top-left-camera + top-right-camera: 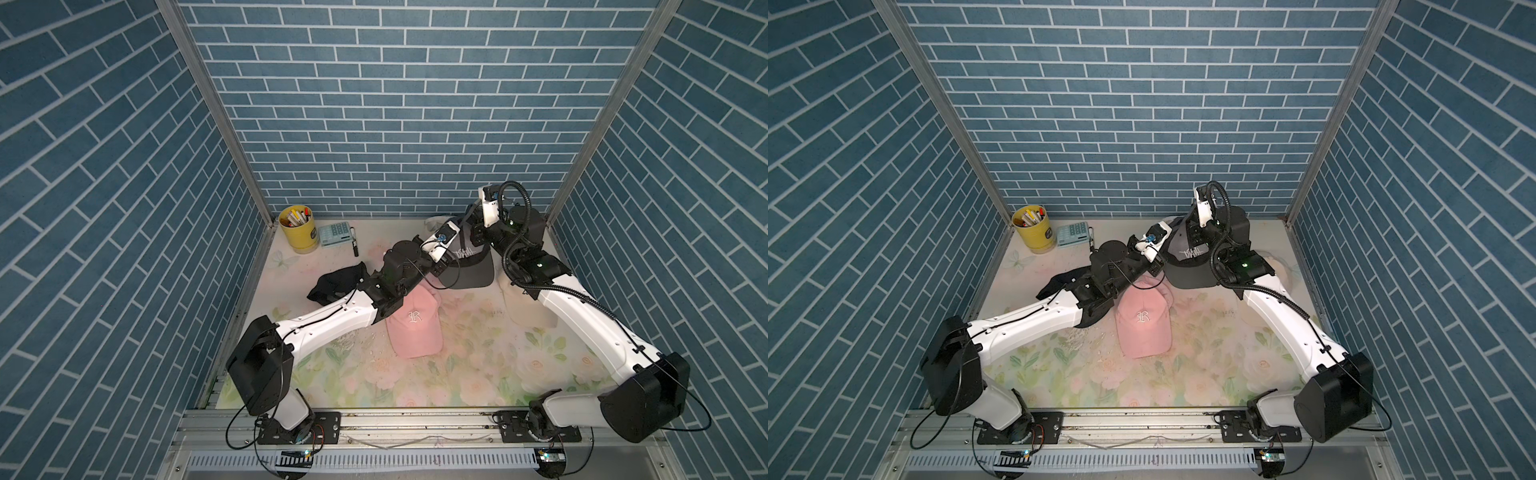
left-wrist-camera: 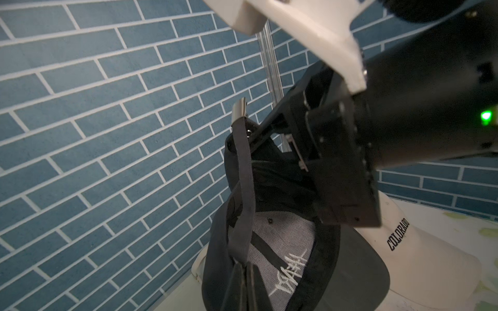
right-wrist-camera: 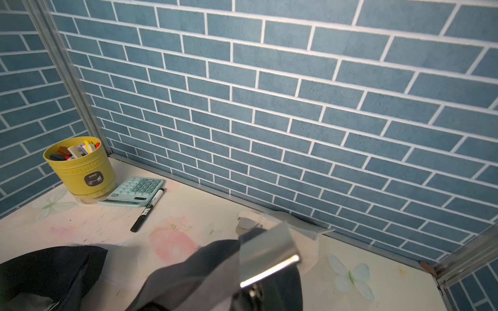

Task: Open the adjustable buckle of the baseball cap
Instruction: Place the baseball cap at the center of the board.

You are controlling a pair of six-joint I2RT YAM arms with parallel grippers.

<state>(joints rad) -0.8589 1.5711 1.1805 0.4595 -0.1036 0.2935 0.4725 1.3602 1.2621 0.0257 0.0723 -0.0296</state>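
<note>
Your left gripper (image 2: 244, 272) pinches the gray baseball cap (image 2: 291, 234) strap (image 2: 244, 175); right gripper (image 2: 253, 133) is clamped on its metal buckle (image 2: 239, 109). Yellow cup (image 3: 80, 172) in the tabletop (image 3: 107, 229) corner holds markers (image 3: 75, 152).

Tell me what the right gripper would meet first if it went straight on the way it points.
The right gripper is shut on the buckle; past that, probably the foot of the back wall, though depth is unclear.

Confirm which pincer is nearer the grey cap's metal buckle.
Right. The right pincer grips the grey cap right beside the buckle; the left pincer holds the strap end, farther off.
</note>
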